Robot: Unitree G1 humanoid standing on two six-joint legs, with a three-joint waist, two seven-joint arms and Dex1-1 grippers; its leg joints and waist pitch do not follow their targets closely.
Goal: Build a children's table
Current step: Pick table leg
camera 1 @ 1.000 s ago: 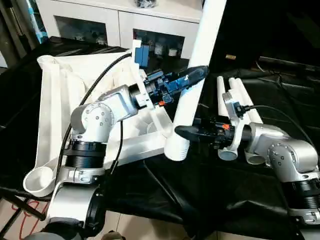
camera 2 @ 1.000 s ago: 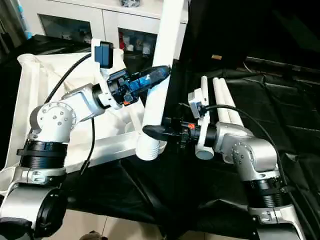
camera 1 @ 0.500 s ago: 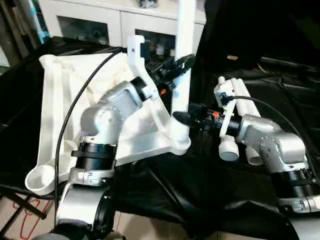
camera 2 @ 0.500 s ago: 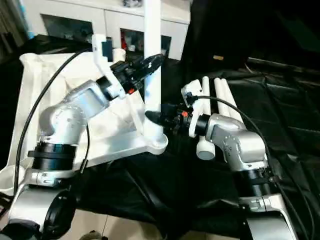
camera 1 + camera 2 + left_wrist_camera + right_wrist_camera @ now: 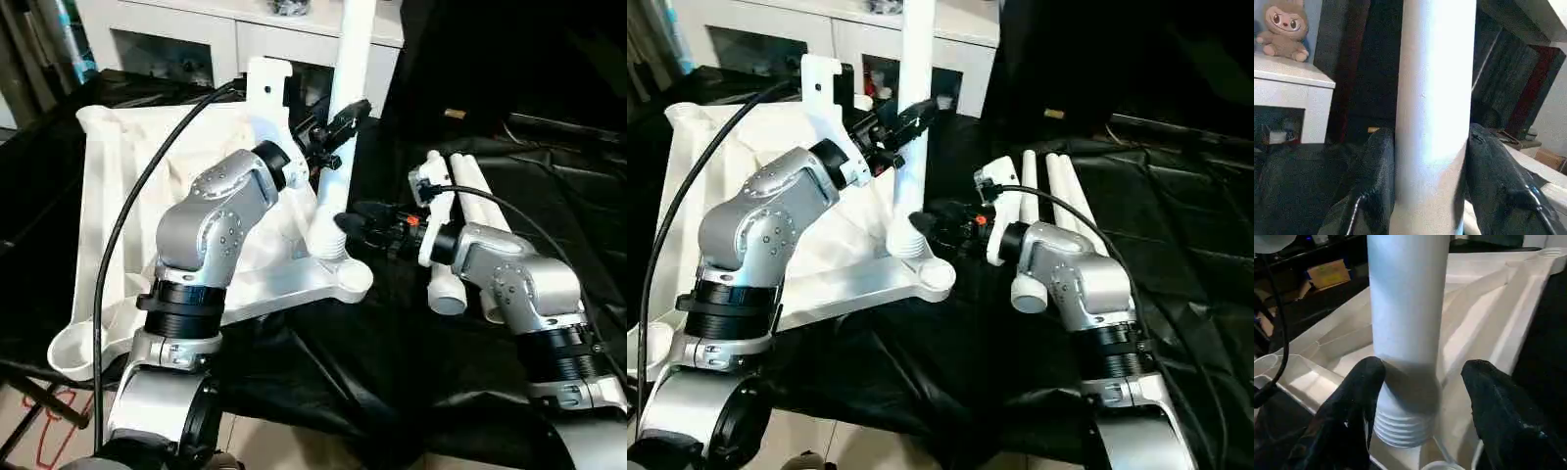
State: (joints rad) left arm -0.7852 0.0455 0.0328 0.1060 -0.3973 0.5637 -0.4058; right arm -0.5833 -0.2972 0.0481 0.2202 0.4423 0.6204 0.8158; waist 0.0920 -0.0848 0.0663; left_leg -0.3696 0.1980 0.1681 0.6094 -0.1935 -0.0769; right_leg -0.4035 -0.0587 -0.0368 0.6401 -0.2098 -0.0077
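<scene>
1. The tabletop (image 5: 118, 215) lies ribbed side up on the black-draped surface (image 5: 549, 176), at about 11 o'clock from the robot's midline. Its near corner socket (image 5: 343, 279) sits close to centre.
2. The left gripper (image 5: 338, 122) has its jaws closed on the upright leg (image 5: 345, 98) partway up. In the left wrist view a black finger (image 5: 1378, 171) presses each side of the tube.
3. The right gripper (image 5: 1420, 396) brackets the same leg low down, just above its threaded end (image 5: 1403, 428). Its jaws stand partly open, and its fingers (image 5: 1359, 396) look a little clear of the tube.
4. The threaded end hangs just over the socket and seems not yet seated.
5. To do this step well, I judge the leg should be brought plumb over the socket, with the lower jaws steering the tip, then lowered and turned without forcing the thread.
6. The far socket (image 5: 78, 352), at 10 o'clock, holds nothing.
7. Spare legs (image 5: 470, 206) lie side by side at 2 o'clock.
</scene>
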